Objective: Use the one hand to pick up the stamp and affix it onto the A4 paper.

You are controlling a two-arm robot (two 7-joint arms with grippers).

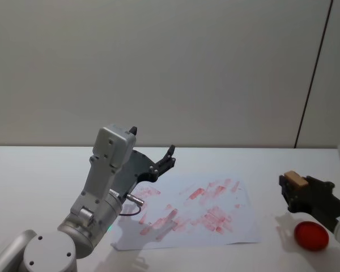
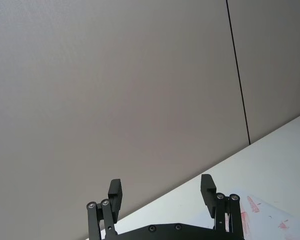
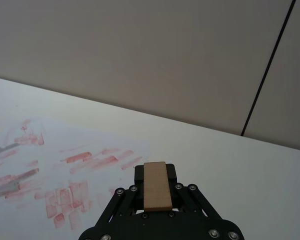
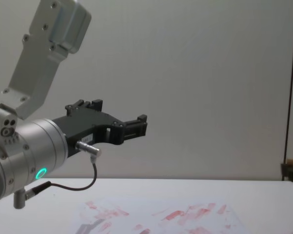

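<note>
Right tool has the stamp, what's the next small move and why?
Probably carry the right tool left over the paper, then lower. It grips the stamp while off the sheet's right edge, above the table near a red pad. The left tool hangs open, idle.

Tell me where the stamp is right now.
The stamp is clamped in the right gripper at the head view's right side, off the A4 paper's right edge and up-left of a red disc on the table.
</note>
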